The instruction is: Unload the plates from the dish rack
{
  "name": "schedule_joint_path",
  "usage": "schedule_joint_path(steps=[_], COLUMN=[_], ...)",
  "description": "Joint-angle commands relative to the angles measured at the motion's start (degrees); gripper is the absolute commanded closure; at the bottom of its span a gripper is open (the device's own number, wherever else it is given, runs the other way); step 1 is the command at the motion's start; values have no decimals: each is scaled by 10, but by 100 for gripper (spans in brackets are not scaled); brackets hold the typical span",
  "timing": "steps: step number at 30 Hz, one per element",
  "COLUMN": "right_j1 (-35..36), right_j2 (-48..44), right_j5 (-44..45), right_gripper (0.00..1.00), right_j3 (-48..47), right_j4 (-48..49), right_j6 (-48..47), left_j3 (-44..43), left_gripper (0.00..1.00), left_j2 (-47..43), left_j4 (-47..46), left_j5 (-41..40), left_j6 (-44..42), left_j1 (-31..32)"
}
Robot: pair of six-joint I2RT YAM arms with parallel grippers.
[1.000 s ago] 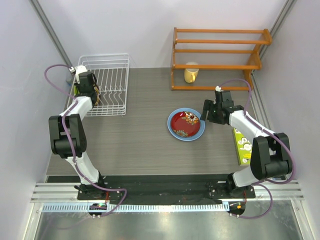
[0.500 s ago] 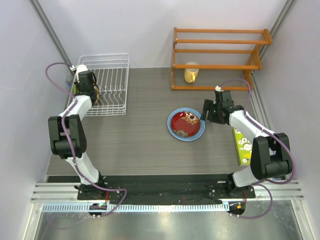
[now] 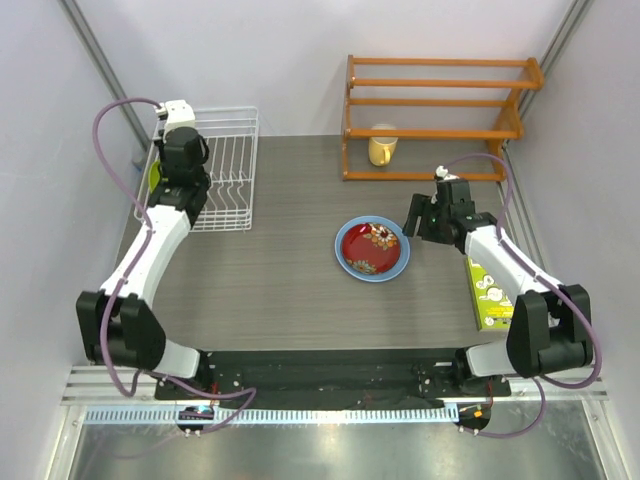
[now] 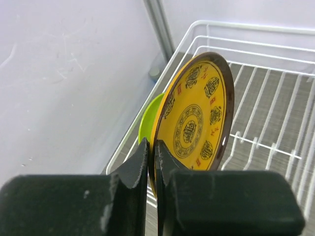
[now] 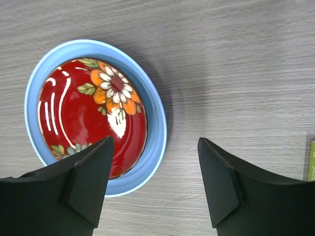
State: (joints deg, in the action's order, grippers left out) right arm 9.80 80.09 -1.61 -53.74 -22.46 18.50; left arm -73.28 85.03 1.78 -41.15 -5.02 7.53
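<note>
1. The yellow plate (image 4: 197,123), upright above the rack (image 3: 228,170) and the green plate (image 4: 146,123), is pinched at its rim by the left hand (image 4: 152,157).
2. The right hand (image 5: 155,147) is held spread, right of the rack.
3. A move away from the rack is needed next.

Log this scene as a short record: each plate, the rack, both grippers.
left gripper: shut on the rim of the yellow-orange plate
yellow-orange plate: on edge, above the dish rack
lime green plate: on edge in the rack, on the wall side
dark red plate: flat inside the light blue plate, on the table
right gripper: open, over the stacked plates' edge, holding nothing
left to unload: two plates
</note>
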Motion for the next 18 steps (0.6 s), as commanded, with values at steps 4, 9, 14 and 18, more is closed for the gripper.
schedule_joint_path(steps=[4, 9, 14, 18], right_j1=[3, 5, 14, 33], right_j2=[-56, -69, -78, -73], right_j5=[-49, -131, -223, -250], right_gripper=[25, 25, 25, 25], right_j3=[-32, -41, -28, -16], right_j4=[-2, 35, 113, 162], right_j6=[1, 28, 70, 101], left_j3=[-4, 37, 123, 157], left_gripper=[100, 100, 100, 100], left_j2=[-117, -145, -136, -118], left_j4=[120, 140, 55, -4], left_j5=[143, 327, 520, 568], left_j6=[121, 250, 360, 414], left_j1=[12, 12, 23, 70])
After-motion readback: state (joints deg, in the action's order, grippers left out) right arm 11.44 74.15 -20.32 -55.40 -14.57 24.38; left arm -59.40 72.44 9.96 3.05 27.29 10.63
